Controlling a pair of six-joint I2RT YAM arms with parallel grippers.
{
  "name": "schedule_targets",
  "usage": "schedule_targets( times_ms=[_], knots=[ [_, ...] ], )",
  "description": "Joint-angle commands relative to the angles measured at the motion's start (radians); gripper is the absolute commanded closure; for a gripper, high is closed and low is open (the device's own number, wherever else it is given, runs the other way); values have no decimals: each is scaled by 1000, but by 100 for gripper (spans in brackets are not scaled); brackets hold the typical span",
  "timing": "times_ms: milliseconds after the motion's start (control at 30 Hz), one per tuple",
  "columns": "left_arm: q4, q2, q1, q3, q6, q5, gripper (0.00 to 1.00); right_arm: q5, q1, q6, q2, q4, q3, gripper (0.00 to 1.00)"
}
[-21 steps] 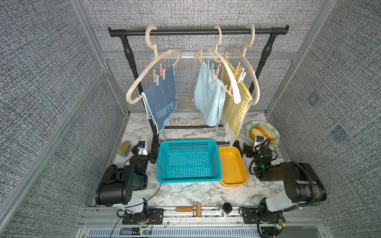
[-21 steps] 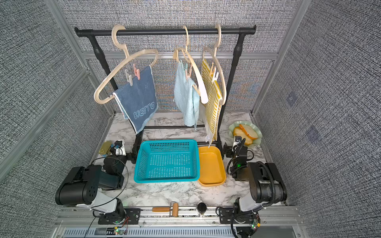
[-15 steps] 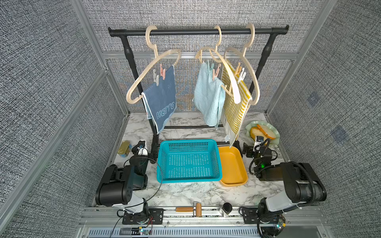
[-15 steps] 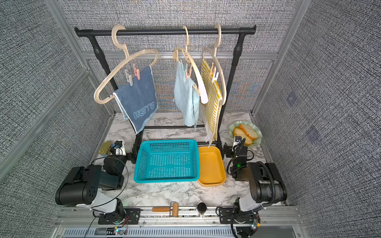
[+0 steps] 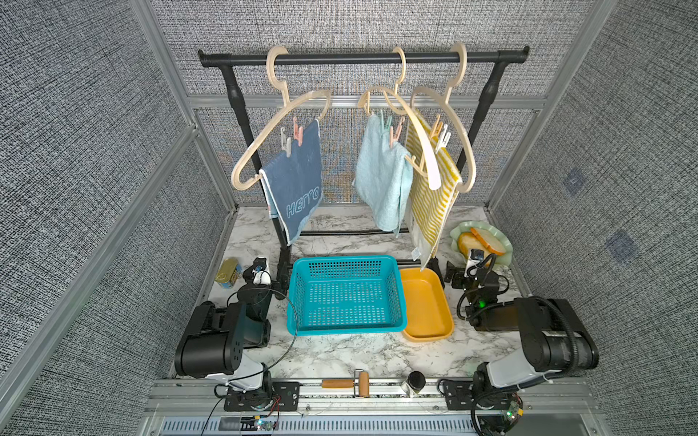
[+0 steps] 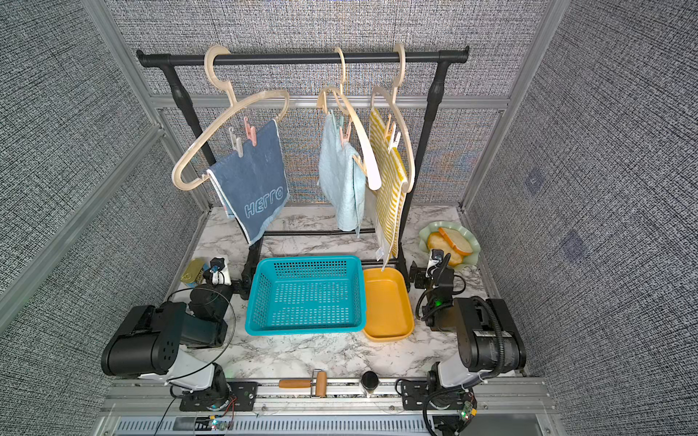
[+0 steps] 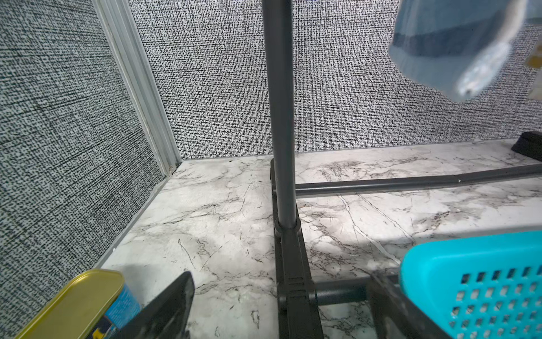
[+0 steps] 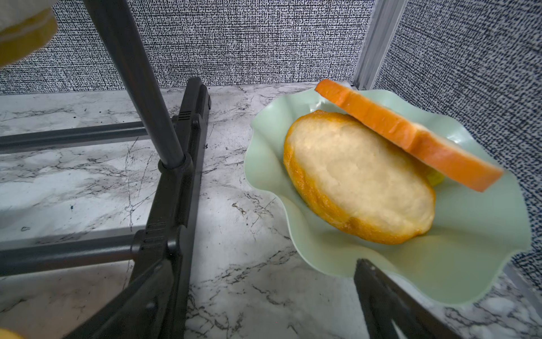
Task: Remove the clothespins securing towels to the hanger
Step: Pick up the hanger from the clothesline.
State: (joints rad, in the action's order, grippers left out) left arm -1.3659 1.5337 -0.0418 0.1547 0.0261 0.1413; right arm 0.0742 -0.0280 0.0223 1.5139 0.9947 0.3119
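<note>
Three beige hangers hang from a black rack bar [image 5: 362, 57]. The dark blue "HELLO" towel [image 5: 298, 181] is held by a beige clothespin [image 5: 288, 145] and a pink one [image 5: 298, 132]. A mint green clothespin [image 5: 388, 121] and a pink one [image 5: 394, 137] sit on the aqua towel [image 5: 381, 177]. An orange clothespin [image 5: 436, 128] and a white one [image 5: 443, 137] sit on the yellow striped towel [image 5: 430, 200]. My left gripper [image 7: 281, 281] stands open above the table, astride the rack's left foot. My right gripper [image 8: 259, 270] is open and empty by the rack's right foot.
A teal basket [image 5: 345, 296] and an orange tray [image 5: 426, 305] lie between the arms. A green plate [image 5: 506, 249] with bread sits just beyond the right gripper. A gold-lidded can [image 5: 228, 271] lies beside the left gripper. A wooden roller [image 5: 351, 383] and a dark jar [image 5: 413, 381] rest on the front rail.
</note>
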Motion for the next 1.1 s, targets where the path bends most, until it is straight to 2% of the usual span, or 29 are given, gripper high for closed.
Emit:
schedule_targets(
  times_ms=[0, 100, 233, 367, 567, 733, 833, 1067],
  knots=[
    [-8, -69, 1, -26, -5, -22, 28, 95, 20, 8, -129, -70, -2, 2],
    [173, -302, 11, -37, -31, -146, 41, 143, 25, 63, -333, -398, 92, 6],
    [570, -612, 16, 48, -196, -202, 45, 138, 67, 125, -500, -730, 227, 11],
    [908, -757, 35, 170, -280, -209, 47, 155, 169, 120, -604, -951, 340, 13],
    [1251, -873, 90, 339, -380, -187, 53, 136, 334, 125, -708, -1194, 516, 14],
    [1473, -929, 115, 494, -330, -171, 53, 123, 457, 108, -747, -1350, 674, 16],
    [1560, -952, 117, 569, -304, -124, 53, 80, 515, 107, -770, -1415, 744, 18],
    [1704, -896, 125, 734, -218, 11, 54, 65, 654, 71, -734, -1506, 902, 23]
  ],
)
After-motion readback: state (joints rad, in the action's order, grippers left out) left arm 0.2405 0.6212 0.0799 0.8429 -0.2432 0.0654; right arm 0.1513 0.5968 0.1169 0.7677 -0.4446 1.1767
